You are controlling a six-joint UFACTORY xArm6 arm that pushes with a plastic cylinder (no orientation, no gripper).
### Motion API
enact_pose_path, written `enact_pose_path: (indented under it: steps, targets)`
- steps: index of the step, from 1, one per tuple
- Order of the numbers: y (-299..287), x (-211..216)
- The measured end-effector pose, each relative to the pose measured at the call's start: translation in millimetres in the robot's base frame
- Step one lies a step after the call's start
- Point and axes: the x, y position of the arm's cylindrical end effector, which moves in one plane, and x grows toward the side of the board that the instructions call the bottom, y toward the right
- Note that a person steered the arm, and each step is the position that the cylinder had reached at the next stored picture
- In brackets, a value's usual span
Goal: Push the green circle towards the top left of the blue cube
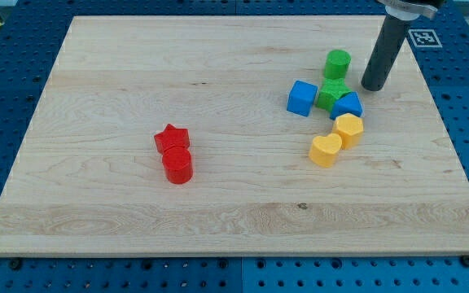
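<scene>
The green circle (pixel 337 63) stands upright near the view's top right. The blue cube (pixel 301 98) lies below and left of it, a short gap apart. A green star (pixel 332 94) sits between the blue cube and a second blue block (pixel 348 106), touching both. My tip (pixel 374 87) is on the board to the right of the green circle and slightly lower, a short gap from it and from the green star.
Two yellow blocks, a hexagon (pixel 348 130) and a heart (pixel 326 150), lie just below the blue pieces. A red star (pixel 171 138) and a red cylinder (pixel 177 165) touch each other left of centre. The wooden board (pixel 96 98) rests on a blue pegboard.
</scene>
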Motion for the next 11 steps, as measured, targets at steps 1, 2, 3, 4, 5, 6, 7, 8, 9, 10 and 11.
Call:
enact_pose_path:
  steps: [1,2,3,4,5,6,7,8,9,10,11]
  targets:
    - [-3.2,-26.0]
    - [-43.4,-26.7]
    - [-81.6,-26.7]
    - [-96.6,-28.6]
    - [-72.9,-38.4]
    - [-83.1,-40.0]
    - [-117.9,-40.0]
    - [-120.1,-40.0]
    - [-120.1,-47.9]
    - [-114.8,-75.7]
    - [-114.8,-78.8]
